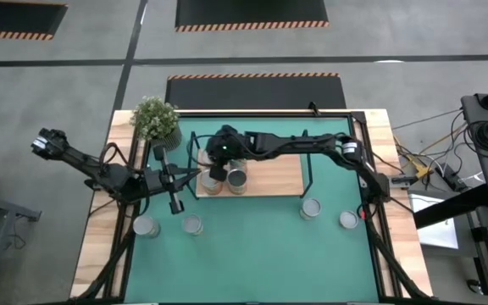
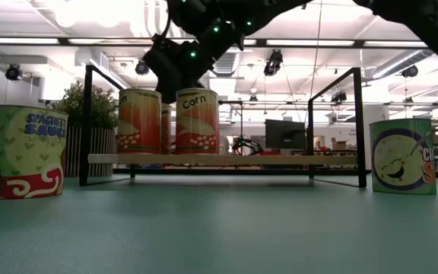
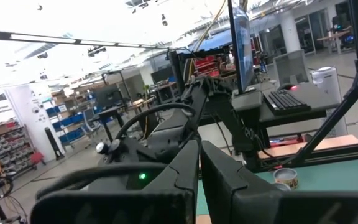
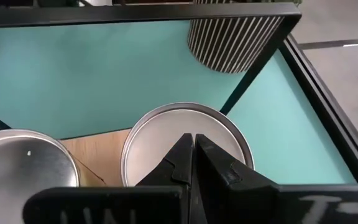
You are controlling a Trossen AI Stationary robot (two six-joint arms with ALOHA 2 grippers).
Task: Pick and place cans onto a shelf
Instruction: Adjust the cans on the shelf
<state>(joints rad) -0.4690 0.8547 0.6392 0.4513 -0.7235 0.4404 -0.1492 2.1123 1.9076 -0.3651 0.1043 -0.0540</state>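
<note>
High view: the right gripper, fingers pressed together, hangs over the cans at the left end of the shelf, while the left gripper, also closed and empty, sits just left of it. Four cans stand on the green mat nearer the front. Low view: a corn can stands on the shelf board. Right wrist view: closed fingers hover above a can top.
</note>
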